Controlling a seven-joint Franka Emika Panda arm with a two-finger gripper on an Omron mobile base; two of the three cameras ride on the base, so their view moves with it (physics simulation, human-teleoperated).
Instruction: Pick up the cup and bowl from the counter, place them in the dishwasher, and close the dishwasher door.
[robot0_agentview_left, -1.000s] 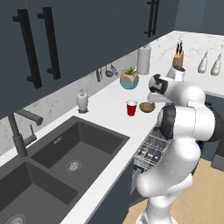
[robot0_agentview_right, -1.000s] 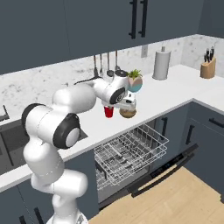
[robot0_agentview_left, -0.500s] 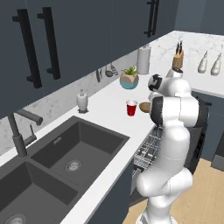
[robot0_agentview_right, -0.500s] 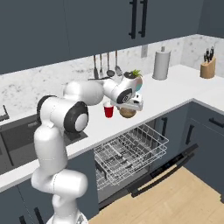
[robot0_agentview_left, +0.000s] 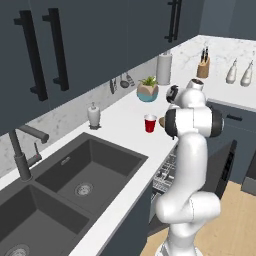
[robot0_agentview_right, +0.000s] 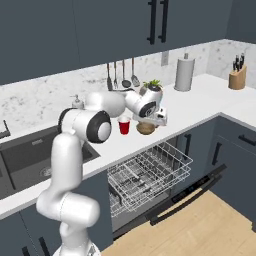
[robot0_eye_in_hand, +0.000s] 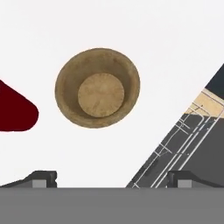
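Dishwasher (robot0_agentview_right: 150, 175) stands open below the worktop's front edge: door (robot0_agentview_right: 187, 197) folded down, wire rack (robot0_agentview_right: 147, 170) pulled out over it. Fingers (robot0_eye_in_hand: 111, 178) spread wide, holding nothing, hovering above the bowl (robot0_eye_in_hand: 98, 87); hand view looks straight down into it. Bowl, tan, sits upright on the worktop (robot0_agentview_right: 200, 102) near the front edge, above the rack. Cup (robot0_agentview_right: 124, 125), red with white rim, stands upright just beside the bowl, apart from it. Farther back, near the wall: potted plant (robot0_agentview_right: 152, 90) and paper towel roll (robot0_agentview_right: 184, 73).
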